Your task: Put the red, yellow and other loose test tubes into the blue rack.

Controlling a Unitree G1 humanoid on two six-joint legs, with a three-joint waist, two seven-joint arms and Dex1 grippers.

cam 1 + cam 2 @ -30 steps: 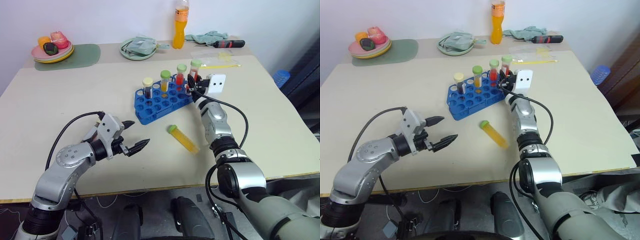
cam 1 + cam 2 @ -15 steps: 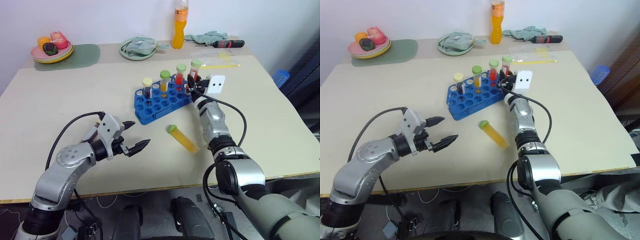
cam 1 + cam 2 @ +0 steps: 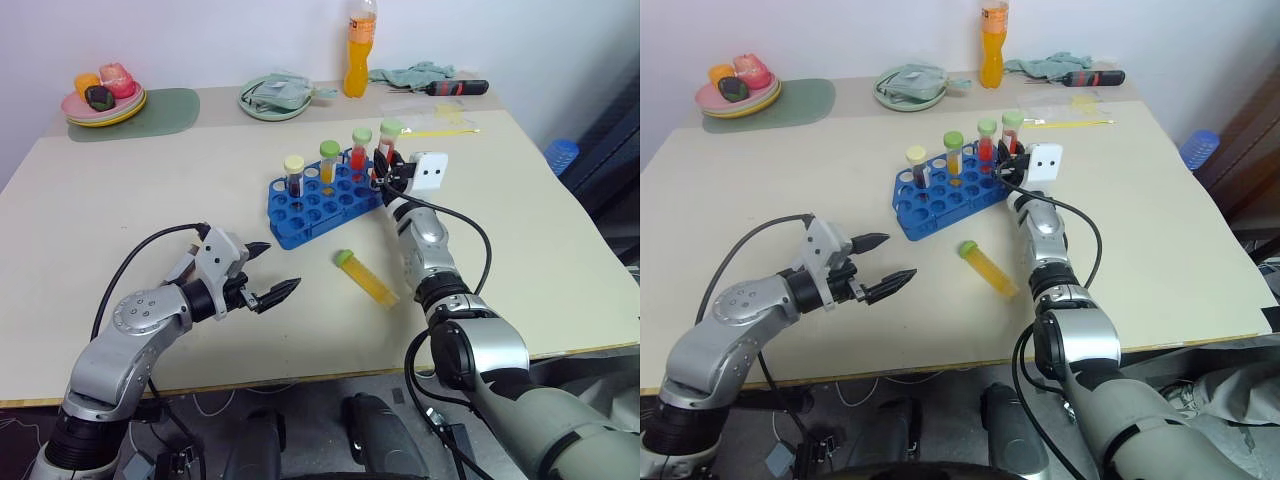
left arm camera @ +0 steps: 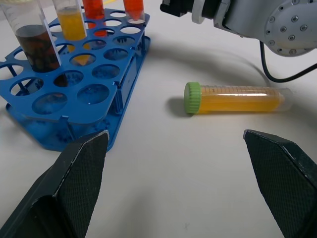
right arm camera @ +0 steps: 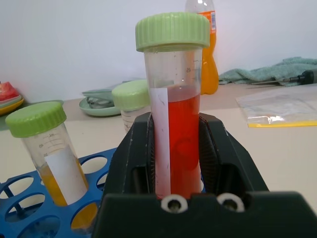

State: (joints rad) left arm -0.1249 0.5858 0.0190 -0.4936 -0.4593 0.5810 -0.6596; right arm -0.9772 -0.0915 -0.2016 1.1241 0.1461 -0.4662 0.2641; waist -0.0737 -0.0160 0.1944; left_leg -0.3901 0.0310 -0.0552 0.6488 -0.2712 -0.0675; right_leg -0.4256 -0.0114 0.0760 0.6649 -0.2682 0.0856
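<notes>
The blue rack (image 3: 318, 201) stands mid-table with a dark tube (image 3: 294, 173), a yellow tube (image 3: 329, 161) and a red tube (image 3: 360, 149) upright in it. At the rack's far right corner my right gripper (image 3: 387, 168) is shut on another red, green-capped tube (image 5: 173, 111). That tube stands upright, with its lower end at a corner hole (image 4: 133, 9). A loose yellow tube with a green cap (image 3: 366, 277) lies on the table in front of the rack. My left gripper (image 3: 279, 267) hovers open to the left of it, holding nothing.
At the back of the table are a plate of food (image 3: 104, 100) on a green mat, a bowl with a cloth (image 3: 277, 97), an orange bottle (image 3: 362, 45), a screwdriver (image 3: 458, 87) and a plastic bag (image 3: 440, 121). The right arm's cable (image 3: 470, 230) loops over the table.
</notes>
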